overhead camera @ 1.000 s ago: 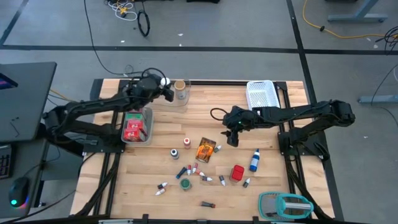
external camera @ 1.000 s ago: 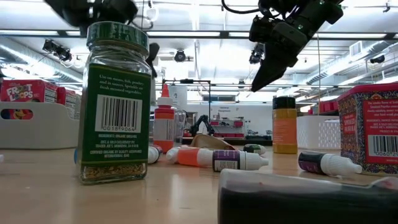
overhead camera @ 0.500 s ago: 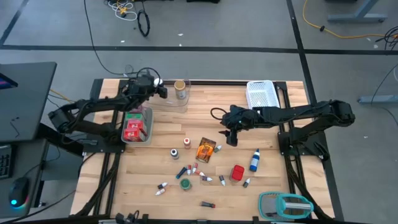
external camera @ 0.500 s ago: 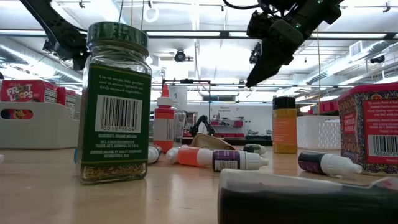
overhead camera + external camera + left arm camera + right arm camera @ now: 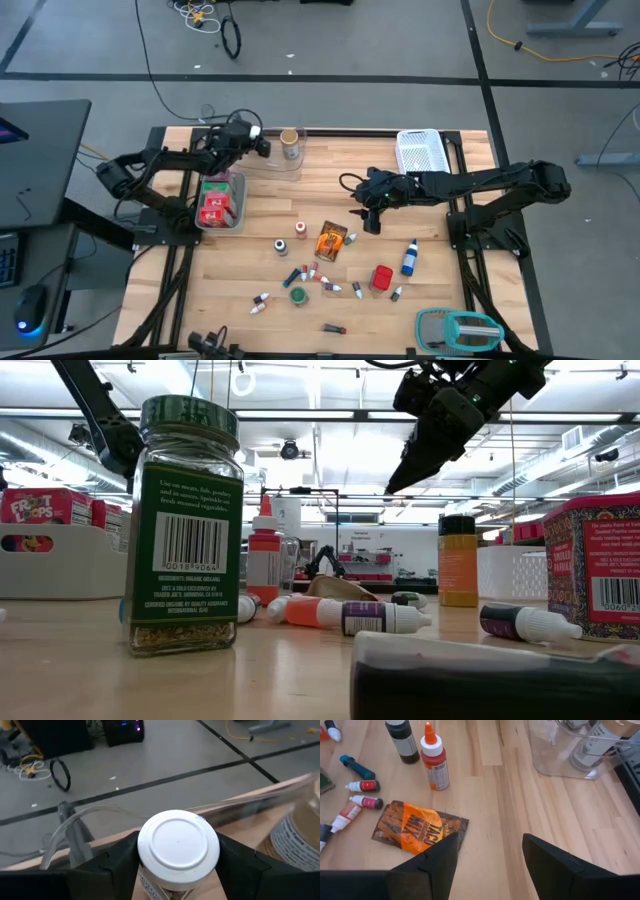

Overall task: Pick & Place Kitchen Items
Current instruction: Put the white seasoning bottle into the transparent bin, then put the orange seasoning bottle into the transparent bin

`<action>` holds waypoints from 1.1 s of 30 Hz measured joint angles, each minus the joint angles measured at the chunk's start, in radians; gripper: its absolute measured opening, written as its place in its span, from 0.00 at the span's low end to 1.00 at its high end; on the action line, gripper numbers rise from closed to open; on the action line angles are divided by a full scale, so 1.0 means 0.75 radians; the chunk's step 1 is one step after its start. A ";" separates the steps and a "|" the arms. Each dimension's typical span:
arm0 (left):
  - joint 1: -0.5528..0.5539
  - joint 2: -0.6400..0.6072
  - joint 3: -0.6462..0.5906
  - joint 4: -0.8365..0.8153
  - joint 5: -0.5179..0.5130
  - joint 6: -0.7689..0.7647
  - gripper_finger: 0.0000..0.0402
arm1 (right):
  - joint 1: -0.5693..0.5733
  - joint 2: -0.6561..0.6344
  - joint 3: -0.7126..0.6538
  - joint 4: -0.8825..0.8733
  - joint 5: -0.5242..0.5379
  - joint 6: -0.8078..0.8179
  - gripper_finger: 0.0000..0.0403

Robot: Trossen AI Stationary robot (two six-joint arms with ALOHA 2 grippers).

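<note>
My left gripper [image 5: 254, 137] is at the table's far edge, over the left part of the clear tray [image 5: 283, 161]. It is shut on a short jar with a white lid [image 5: 178, 842]. A tan-lidded jar [image 5: 291, 146] stands in the tray. My right gripper [image 5: 372, 222] hangs open above mid-table, right of the orange packet [image 5: 330, 241], which lies flat below it in the right wrist view [image 5: 420, 830]. Loose groceries lie toward the near edge: a green-lidded jar [image 5: 185, 525], a red box [image 5: 381, 277], a blue bottle [image 5: 409, 257] and tiny vials. My left gripper pinches the jar's body just under the white lid [image 5: 175, 875], with one finger [image 5: 117, 865] on each side. The fingers come from the table's left. The jar stands upright in the hold; its base is hidden.
A grey bin [image 5: 220, 203] holding red boxes sits near-left of the tray. A white mesh basket [image 5: 420, 152] is at the far right and a teal-and-grey gadget [image 5: 458, 328] at the near right. An orange-capped bottle [image 5: 434, 760] and a black-lidded jar [image 5: 402, 740] stand beside the packet.
My left gripper, still holding the white-lidded jar, has come down lower. My right gripper has risen slightly above mid-table.
</note>
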 joint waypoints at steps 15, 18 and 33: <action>-0.003 -0.075 -0.002 0.071 0.005 0.177 0.78 | 0.000 0.000 0.000 0.123 0.000 -0.019 0.57; -0.012 -0.168 -0.002 0.074 0.048 0.166 0.81 | 0.000 0.000 0.000 0.146 0.000 0.017 0.57; -0.303 -0.586 -0.001 0.075 0.545 0.235 0.80 | 0.039 0.000 -0.001 -0.273 0.139 0.306 0.57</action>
